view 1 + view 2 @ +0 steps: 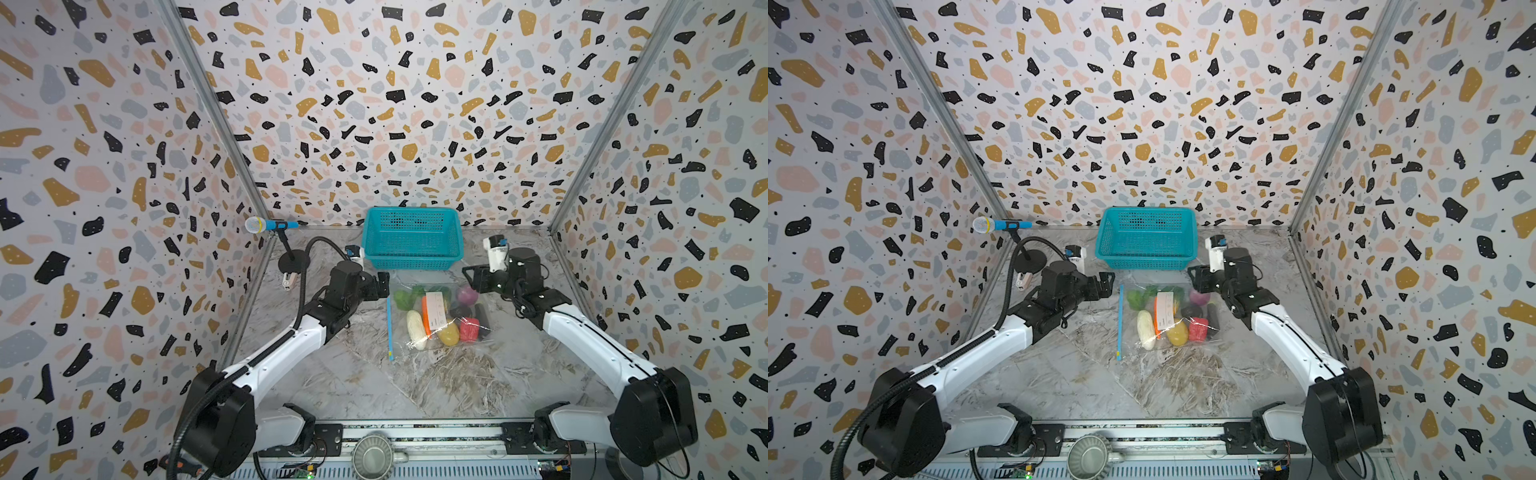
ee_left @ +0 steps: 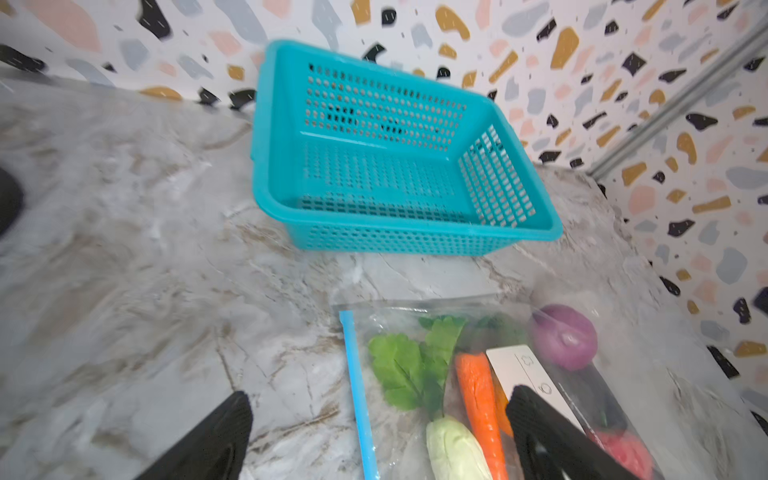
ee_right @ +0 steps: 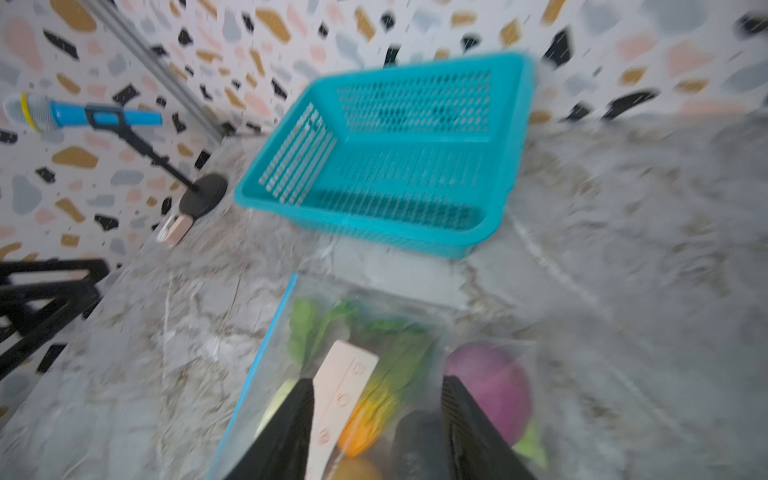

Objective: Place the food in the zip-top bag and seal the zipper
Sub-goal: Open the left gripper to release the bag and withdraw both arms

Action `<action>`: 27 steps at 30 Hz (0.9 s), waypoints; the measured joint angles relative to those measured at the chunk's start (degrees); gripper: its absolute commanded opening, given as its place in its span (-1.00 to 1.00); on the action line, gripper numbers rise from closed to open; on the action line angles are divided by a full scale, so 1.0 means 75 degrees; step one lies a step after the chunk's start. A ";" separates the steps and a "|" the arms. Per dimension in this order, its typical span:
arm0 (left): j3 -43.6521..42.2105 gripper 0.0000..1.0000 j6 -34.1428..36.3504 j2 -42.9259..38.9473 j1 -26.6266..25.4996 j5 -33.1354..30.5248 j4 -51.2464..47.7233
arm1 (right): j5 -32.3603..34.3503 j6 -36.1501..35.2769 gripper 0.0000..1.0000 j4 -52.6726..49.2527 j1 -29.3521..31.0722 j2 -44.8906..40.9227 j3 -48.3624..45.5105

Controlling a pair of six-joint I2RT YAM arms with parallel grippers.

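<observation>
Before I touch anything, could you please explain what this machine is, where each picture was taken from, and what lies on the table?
These are two robot arms, each ending in a two-fingered gripper. Both top views look down from overhead and are nearly alike. The two wrist views come from cameras riding on the arms, looking past the black fingers.

On the marble table lies a clear zip-top bag with the food inside, including a carrot, white radish, purple onion and red pepper. Its blue zipper runs along the side nearer the left gripper. Behind it stand a teal basket and a microphone.

The left gripper and right gripper are both open near the bag's far corners, holding nothing.
</observation>
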 measured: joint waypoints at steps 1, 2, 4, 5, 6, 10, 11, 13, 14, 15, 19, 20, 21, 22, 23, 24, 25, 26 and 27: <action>-0.0073 0.99 0.0093 -0.0105 0.0000 -0.0347 0.0070 | 0.0157 -0.0061 0.15 0.0192 -0.0198 -0.0146 -0.0143; -0.0137 0.99 0.0219 -0.0172 0.0000 -0.0746 0.0137 | 0.0335 -0.0166 0.16 0.0396 -0.0373 -0.0268 -0.0315; -0.0230 0.99 0.0437 -0.0195 0.0000 -0.1373 0.0230 | 0.0708 -0.0361 0.19 0.0778 -0.0560 -0.0443 -0.0688; -0.0303 0.99 0.0571 -0.0192 0.0000 -0.1664 0.0309 | 0.0909 -0.0504 0.19 0.1026 -0.0615 -0.0536 -0.0947; -0.0391 0.99 0.0662 -0.0192 0.0000 -0.1944 0.0385 | 0.1105 -0.0676 0.19 0.1303 -0.0647 -0.0638 -0.1247; -0.0682 1.00 0.0749 -0.0198 0.0000 -0.2751 0.0493 | 0.1510 -0.1463 0.19 0.2562 -0.0673 -0.1067 -0.2500; -0.0772 0.99 0.0831 -0.0213 0.0000 -0.2868 0.0589 | 0.1565 -0.1699 0.19 0.2932 -0.0673 -0.1186 -0.2847; -0.1043 0.99 0.1064 -0.0256 0.0000 -0.3112 0.0930 | 0.1673 -0.2090 0.19 0.3678 -0.0673 -0.1343 -0.3462; -0.1227 0.97 0.1244 -0.0277 0.0000 -0.3220 0.1172 | 0.1719 -0.2285 0.19 0.4115 -0.0673 -0.1364 -0.3774; -0.1443 0.96 0.1475 -0.0286 0.0003 -0.3351 0.1448 | 0.1784 -0.2442 0.19 0.4468 -0.0673 -0.1341 -0.4007; -0.2215 0.91 0.2197 -0.0143 0.0216 -0.3558 0.2340 | 0.1886 -0.2751 0.19 0.5281 -0.0694 -0.0851 -0.4328; -0.2323 0.90 0.2285 -0.0023 0.0364 -0.3552 0.2489 | 0.1909 -0.2774 0.18 0.5473 -0.0705 -0.0653 -0.4328; -0.2384 0.88 0.2358 0.0105 0.0507 -0.3529 0.2602 | 0.1935 -0.2792 0.16 0.5607 -0.0711 -0.0507 -0.4331; -0.2436 0.88 0.2422 0.0245 0.0653 -0.3520 0.2748 | 0.1961 -0.2801 0.15 0.5796 -0.0726 -0.0353 -0.4354; -0.2489 0.87 0.2465 0.0361 0.0781 -0.3506 0.2903 | 0.1985 -0.2801 0.14 0.6006 -0.0746 -0.0216 -0.4403; -0.2544 0.86 0.2512 0.0440 0.0901 -0.3485 0.3069 | 0.1999 -0.2801 0.14 0.6167 -0.0766 -0.0111 -0.4456; -0.2620 0.85 0.2562 0.0504 0.1026 -0.3442 0.3264 | 0.2008 -0.2801 0.13 0.6365 -0.0801 0.0009 -0.4526; -0.2722 0.84 0.2614 0.0554 0.1154 -0.3351 0.3518 | 0.2017 -0.2812 0.13 0.6461 -0.0828 0.0114 -0.4564; -0.2792 0.83 0.2649 0.0592 0.1256 -0.3270 0.3660 | 0.2028 -0.2838 0.13 0.6540 -0.0848 0.0219 -0.4572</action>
